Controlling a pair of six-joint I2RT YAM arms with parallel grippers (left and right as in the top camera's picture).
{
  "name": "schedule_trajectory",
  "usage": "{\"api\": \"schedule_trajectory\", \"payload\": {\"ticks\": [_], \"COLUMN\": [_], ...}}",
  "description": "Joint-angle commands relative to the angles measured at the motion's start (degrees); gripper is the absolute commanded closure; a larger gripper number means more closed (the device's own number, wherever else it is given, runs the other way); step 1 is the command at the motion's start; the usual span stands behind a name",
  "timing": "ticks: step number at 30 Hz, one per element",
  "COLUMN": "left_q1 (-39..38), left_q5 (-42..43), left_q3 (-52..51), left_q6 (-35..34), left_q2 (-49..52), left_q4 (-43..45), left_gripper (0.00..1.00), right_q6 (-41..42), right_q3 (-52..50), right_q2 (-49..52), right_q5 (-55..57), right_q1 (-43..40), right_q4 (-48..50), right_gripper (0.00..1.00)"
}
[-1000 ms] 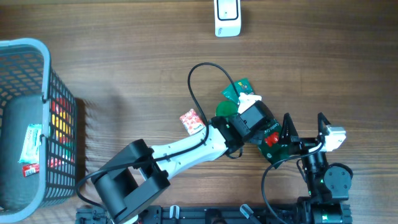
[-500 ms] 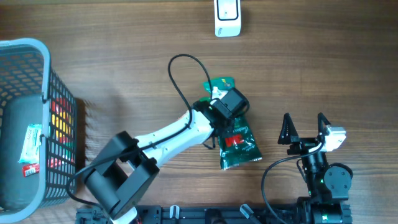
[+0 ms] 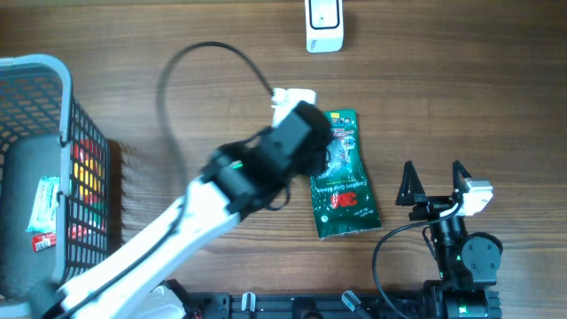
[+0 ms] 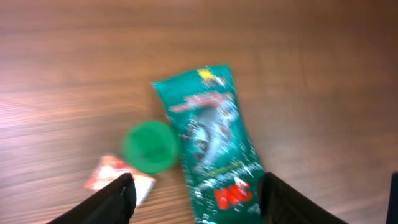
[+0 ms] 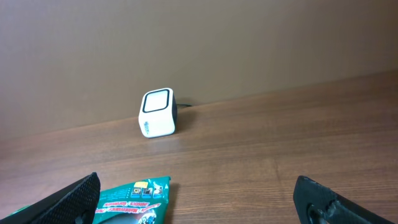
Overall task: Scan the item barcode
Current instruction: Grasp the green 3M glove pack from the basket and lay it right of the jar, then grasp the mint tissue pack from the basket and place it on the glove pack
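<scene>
Half a second earlier the left claw [image 4: 196, 190] sat pinched on the middle of the green packet [image 3: 341, 177]. Now its fingers stand wide apart above the packet, holding nothing, and the arm has swung up and to the left. The packet lies flat on the counter [image 3: 461, 80], printed face up (blurred in the left wrist view).

The counter is dark brown wood grain, and the right wrist view shows a plain tan wall [image 5: 249, 43] behind it.

At the far left stands a blue-rimmed wire basket [image 3: 37, 62] with a few packets inside. In the left wrist view a round green lid [image 4: 149, 146] sits right against the packet's left edge. A red-and-white sachet [image 4: 118, 179] lies just beside the lid. From overhead the arm covers both. The white barcode scanner [image 3: 324, 25] stands at the counter's far edge, well apart from the packet. At the right, the right claw [image 3: 434, 175] is spread wide and empty, near the packet's lower end.
</scene>
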Motion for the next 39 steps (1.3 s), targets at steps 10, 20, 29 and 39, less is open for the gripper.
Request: {"api": "schedule_trajectory", "payload": {"ticks": [10, 20, 29, 39], "left_q1": [50.45, 91.71, 94.84, 93.92], "left_q5": [-17.62, -0.61, 1.77, 1.73], "left_q3": [1.4, 1.38, 1.38, 1.2], "left_q6": [-11.85, -50.58, -62.07, -68.61], "left_q2": [-33.66, -16.87, 9.38, 27.17], "left_q4": [-10.05, -18.78, -13.16, -7.93], "left_gripper": [0.11, 0.0, 0.0, 0.0], "right_q6": [-0.61, -0.61, -0.63, -0.63], "right_q3": [-0.07, -0.07, -0.07, -0.07], "right_q2": [-0.24, -0.24, -0.24, -0.24], "right_q5": [0.37, 0.37, 0.37, 0.37], "right_q1": [-0.09, -0.09, -0.09, -0.09], "right_q4": [0.15, 0.15, 0.15, 0.15], "right_gripper": [0.0, 0.0, 0.0, 0.0]}}
